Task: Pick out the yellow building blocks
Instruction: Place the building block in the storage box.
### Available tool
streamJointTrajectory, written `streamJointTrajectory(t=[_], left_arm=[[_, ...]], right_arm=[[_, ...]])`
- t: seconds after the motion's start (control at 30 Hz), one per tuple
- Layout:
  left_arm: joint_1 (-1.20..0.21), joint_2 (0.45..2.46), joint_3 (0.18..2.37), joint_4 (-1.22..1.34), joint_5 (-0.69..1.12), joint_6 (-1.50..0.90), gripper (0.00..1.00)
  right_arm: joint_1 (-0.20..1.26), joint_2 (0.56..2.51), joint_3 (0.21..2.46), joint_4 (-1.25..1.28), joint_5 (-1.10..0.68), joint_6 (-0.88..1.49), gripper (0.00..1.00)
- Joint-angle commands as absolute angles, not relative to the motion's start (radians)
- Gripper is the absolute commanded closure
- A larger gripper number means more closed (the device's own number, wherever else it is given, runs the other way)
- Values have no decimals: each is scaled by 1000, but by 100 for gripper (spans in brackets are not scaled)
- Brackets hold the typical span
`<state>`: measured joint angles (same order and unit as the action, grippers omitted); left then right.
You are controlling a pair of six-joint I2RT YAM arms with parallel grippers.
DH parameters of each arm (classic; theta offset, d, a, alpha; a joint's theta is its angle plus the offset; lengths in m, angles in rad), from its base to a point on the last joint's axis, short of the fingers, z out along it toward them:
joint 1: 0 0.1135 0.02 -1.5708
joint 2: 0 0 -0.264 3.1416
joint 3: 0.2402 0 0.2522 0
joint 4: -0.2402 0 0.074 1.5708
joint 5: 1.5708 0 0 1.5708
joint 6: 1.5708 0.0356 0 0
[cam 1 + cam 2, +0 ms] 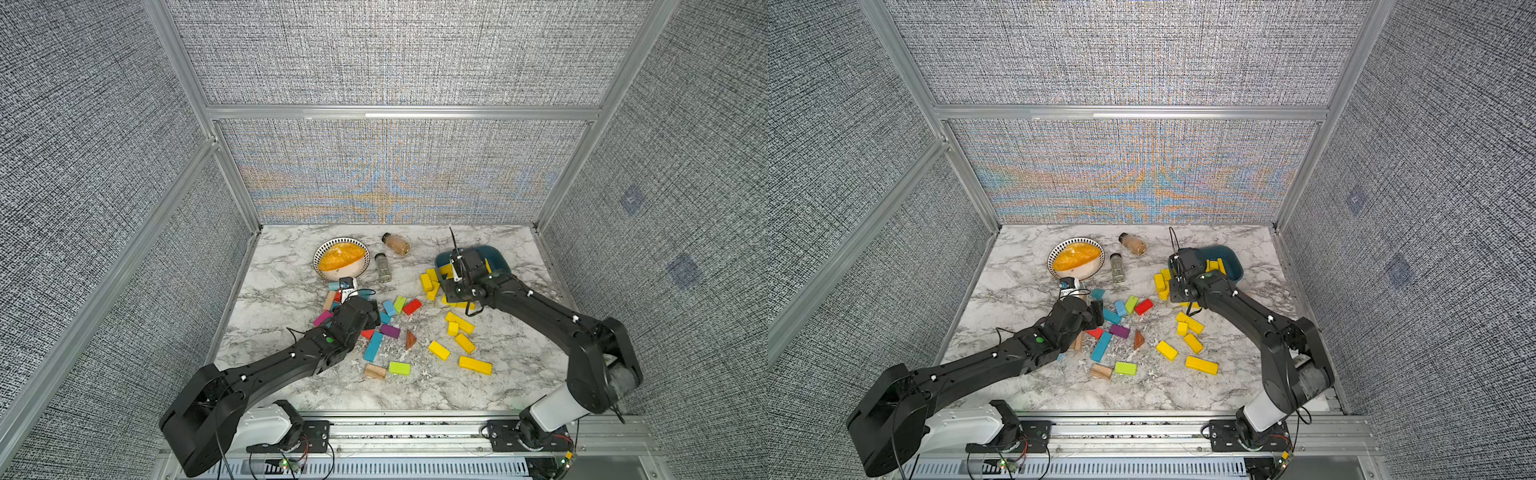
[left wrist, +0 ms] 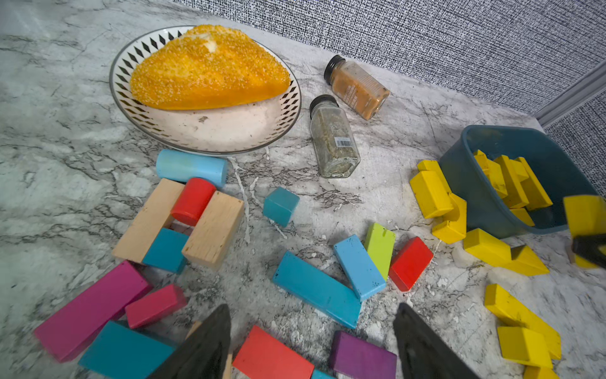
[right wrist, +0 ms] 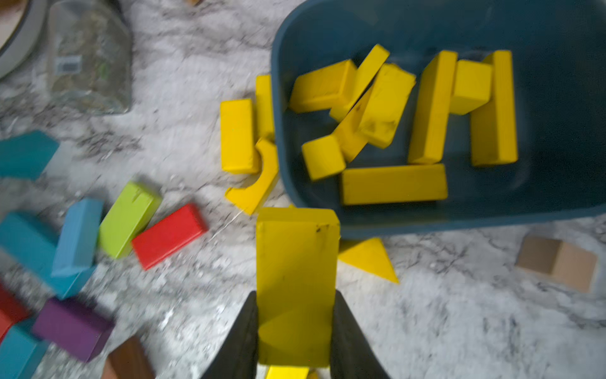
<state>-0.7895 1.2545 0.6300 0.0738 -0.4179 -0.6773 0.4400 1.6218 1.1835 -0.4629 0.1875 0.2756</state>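
Two arms: matte black jointed links, white base housings, thin black cables, white cable ties; left arm (image 1: 291, 357) carries a green dot.

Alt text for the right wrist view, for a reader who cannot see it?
The right pincer grips a yellow block near a blue tub holding more yellow blocks. A yellow arch, a yellow wedge and other coloured blocks lie on the marble table.
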Motion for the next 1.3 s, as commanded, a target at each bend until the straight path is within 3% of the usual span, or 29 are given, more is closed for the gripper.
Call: streamJointTrajectory(t=[0.0, 0.33, 0.7, 0.97, 1.17, 1.27], left_arm=[[-789, 1274, 659, 107, -398, -644, 21], [-788, 1368, 756, 86, -320, -601, 21], [-788, 1382, 787, 60, -295, -573, 21], [-788, 1394, 836, -4, -226, -440, 21], [-790, 1392, 885, -52, -95, -298, 21], [-792, 1393, 899, -38, 65, -159, 21]], right_arm=[[379, 1688, 1240, -411, 194, 216, 81], [189, 1964, 1451, -393, 141, 158, 82], [175, 2042, 1467, -381, 63, 153, 77], [176, 1970, 1449, -373, 54, 152, 53], [175, 1815, 1385, -375, 28, 159, 49], [178, 1662, 1239, -319, -3, 184, 48]])
